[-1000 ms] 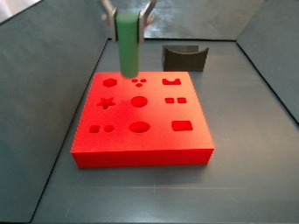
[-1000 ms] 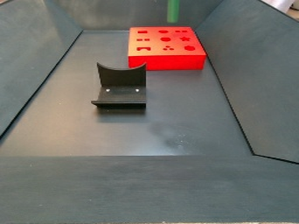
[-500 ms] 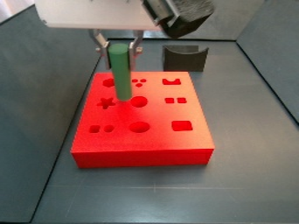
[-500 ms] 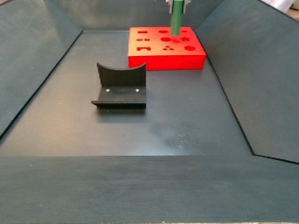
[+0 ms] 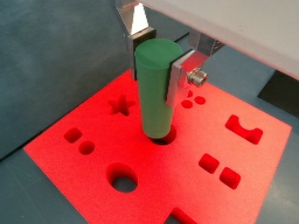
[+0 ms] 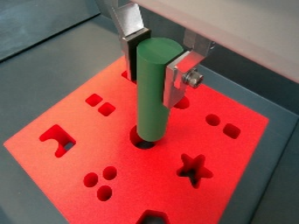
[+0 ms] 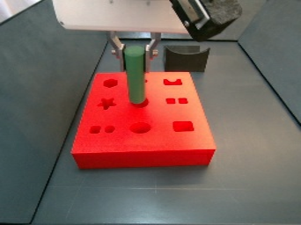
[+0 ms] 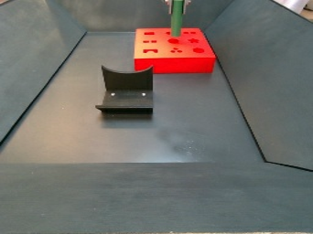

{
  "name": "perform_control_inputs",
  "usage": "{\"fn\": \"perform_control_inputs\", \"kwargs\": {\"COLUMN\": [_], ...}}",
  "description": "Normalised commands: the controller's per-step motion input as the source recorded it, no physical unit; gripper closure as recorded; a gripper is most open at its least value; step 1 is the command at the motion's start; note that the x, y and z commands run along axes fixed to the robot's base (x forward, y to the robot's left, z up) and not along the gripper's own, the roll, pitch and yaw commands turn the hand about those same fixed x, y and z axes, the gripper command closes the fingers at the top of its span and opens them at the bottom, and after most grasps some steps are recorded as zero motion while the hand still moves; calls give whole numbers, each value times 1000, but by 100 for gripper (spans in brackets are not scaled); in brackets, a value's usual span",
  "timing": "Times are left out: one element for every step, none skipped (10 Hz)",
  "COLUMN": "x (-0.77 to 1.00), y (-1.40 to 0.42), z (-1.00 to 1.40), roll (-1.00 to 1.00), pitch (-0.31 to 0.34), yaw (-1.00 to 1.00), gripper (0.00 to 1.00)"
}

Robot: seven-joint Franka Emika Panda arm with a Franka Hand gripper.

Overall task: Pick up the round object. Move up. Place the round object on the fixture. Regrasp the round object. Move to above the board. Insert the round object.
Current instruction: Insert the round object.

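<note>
Green and smooth, the one round object [image 5: 156,87], a cylindrical peg, is held upright with its lower end just above a circular cutout at the middle of the board [image 5: 105,149], a large flat bright red rectangular slab. In both wrist views its upper part sits between the two flat silver fingers [image 6: 179,77] of the single gripper [image 6: 156,54], which pinch it from opposite sides.

Across the board's top, a wrist view shows one star, one large round hole beside the peg's hole, a pair of small squares, a small square hole beside a small round one, three small round holes in a cluster and one notched shape; some cutouts at the edges are cropped.

In a side view the peg [image 7: 136,75] hangs above the board [image 7: 141,145] under the gripper [image 7: 135,46]. Farther back, apart from the board, stands the one fixture [image 7: 186,57], a small dark block with a curved notch on top. From the opposite side view the fixture [image 8: 124,90] lies nearer, the board [image 8: 174,50] beyond it.
</note>
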Motion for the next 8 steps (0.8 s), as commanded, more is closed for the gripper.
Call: {"fn": "perform_control_inputs", "kwargs": {"x": [86, 80, 274, 291, 231, 174, 0, -209], "y": [0, 0, 0, 3, 20, 54, 71, 146], "z": [-134, -114, -83, -94, -89, -117, -134, -29], "roll": [0, 0, -27, -41, -40, -24, -14, -37], "pitch": [0, 0, 17, 11, 0, 0, 0, 0], "yaw": [0, 0, 0, 0, 0, 0, 0, 0], "gripper": [100, 100, 100, 100, 100, 100, 100, 100]}}
